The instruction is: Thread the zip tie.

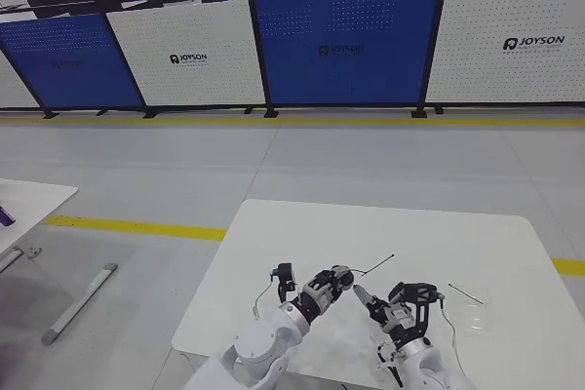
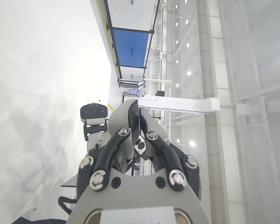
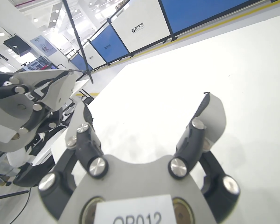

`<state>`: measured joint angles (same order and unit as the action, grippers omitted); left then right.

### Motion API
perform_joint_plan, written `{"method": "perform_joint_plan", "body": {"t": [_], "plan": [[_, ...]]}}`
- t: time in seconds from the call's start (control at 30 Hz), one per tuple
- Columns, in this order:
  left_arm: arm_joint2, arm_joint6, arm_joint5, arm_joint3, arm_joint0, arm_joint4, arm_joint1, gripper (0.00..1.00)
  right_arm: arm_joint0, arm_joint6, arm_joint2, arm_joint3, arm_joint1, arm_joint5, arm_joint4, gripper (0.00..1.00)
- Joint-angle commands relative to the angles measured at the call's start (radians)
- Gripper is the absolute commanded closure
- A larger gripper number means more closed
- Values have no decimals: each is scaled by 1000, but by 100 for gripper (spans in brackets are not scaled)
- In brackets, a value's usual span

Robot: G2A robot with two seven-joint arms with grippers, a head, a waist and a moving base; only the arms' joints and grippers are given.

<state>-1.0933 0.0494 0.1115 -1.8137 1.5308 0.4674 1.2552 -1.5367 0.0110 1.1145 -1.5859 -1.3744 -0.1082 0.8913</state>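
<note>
Left gripper (image 1: 348,281) clamps the zip tie (image 1: 376,265); right gripper (image 1: 367,298) is spread wide.
Top view: the tie juts from the left fingertips over the table (image 1: 302,234). Left wrist view: jaws closed on the thin strip. Right wrist view: the tie stands beyond its open fingers, untouched.

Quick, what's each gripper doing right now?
Left gripper: jaws closed, holding the zip tie.
Right gripper: jaws open, empty.
</note>
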Motion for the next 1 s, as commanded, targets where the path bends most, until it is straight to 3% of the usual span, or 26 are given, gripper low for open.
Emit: {"method": "perform_joint_plan", "body": {"t": [0.0,0.03,0.13,0.53,0.67,0.73,0.97], "plan": [[3,-1,1,1,-2,0,1,100,9,13,-5,2,0,0,5,62],[4,-1,2,1,-3,1,1,100,15,30,-11,3,0,-5,13,69],[4,2,7,0,-6,4,1,100,21,46,-19,-1,1,-15,23,77],[21,11,21,0,-9,-19,2,100,0,25,-7,-36,7,-59,15,80],[28,11,25,2,-13,-22,3,100,-4,27,-3,-46,10,-63,14,78],[31,10,26,4,-15,-23,3,100,-4,31,-3,-48,10,-64,15,72],[37,5,27,15,-23,-22,5,100,-8,21,0,-53,13,-74,7,75]]}}
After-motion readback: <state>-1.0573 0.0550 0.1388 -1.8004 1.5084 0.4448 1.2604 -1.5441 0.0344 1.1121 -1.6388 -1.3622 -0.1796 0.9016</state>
